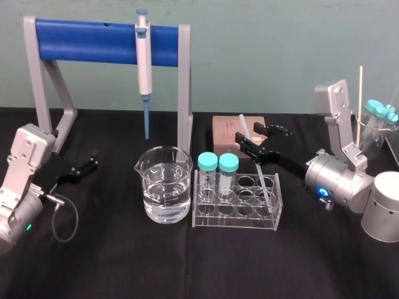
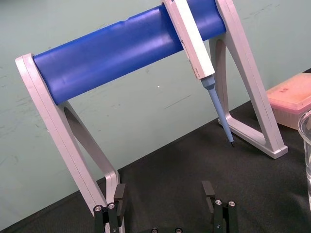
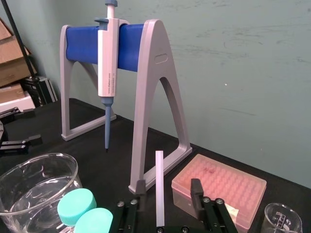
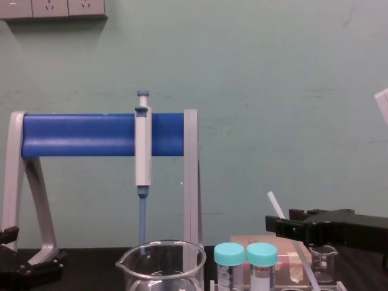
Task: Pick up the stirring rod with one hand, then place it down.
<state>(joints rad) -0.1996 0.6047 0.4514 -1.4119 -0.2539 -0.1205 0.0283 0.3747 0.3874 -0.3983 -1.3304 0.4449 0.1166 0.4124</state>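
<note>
The stirring rod (image 3: 159,187) leans in the clear rack (image 1: 237,225), between the right gripper's (image 1: 250,134) parted fingers — touching neither. Left gripper (image 1: 89,163) sits spread at the left of the black table (image 1: 124,261) — teal wall (image 1: 280,50) behind.

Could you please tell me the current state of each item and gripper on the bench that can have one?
stirring rod: tilted, lower end in the tube rack, not gripped.
right gripper: open, fingers either side of the rod, apart from it.
left gripper: open, parked low at the robot's left.
pipette: hanging on its stand, tip down.
large beaker: upright, partly filled with clear liquid.
two tubes: capped, upright in the rack.
</note>
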